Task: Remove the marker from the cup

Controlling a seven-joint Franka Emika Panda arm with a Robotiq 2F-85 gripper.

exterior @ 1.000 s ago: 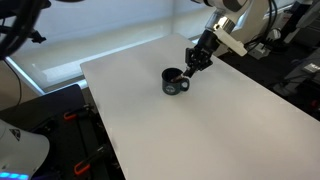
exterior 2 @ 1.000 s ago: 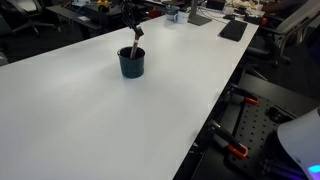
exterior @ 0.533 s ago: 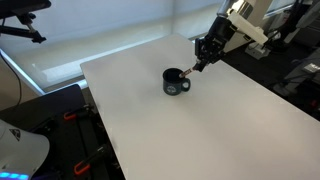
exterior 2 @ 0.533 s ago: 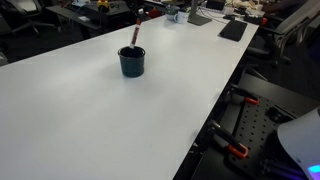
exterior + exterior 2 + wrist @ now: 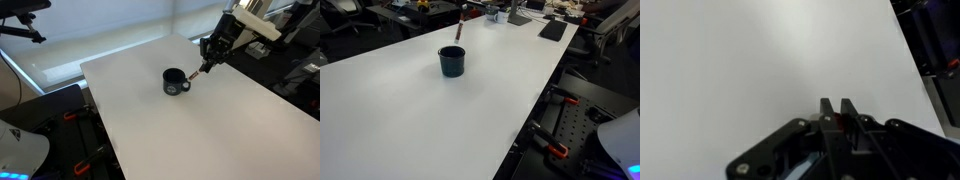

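Claw (image 5: 211,48) was clenched on the marker (image 5: 204,67), gripping its upper end. The marker hung slanted below the fingers. In the wrist view, the fingers (image 5: 827,108) were pressed together on a reddish bit, with only bare white table (image 5: 730,60) beyond.

Cup (image 5: 176,82) stood upright on the table, apart from the claw.

In the second exterior view the marker's lower tip sat above the cup's rim, with a visible gap (image 5: 459,30). It lay off to one side of the opening, not inside.

Judgement: the lift-out looked done, or all but done. What seemed left was to carry the marker clear of the cup, lower it to the table and let go.
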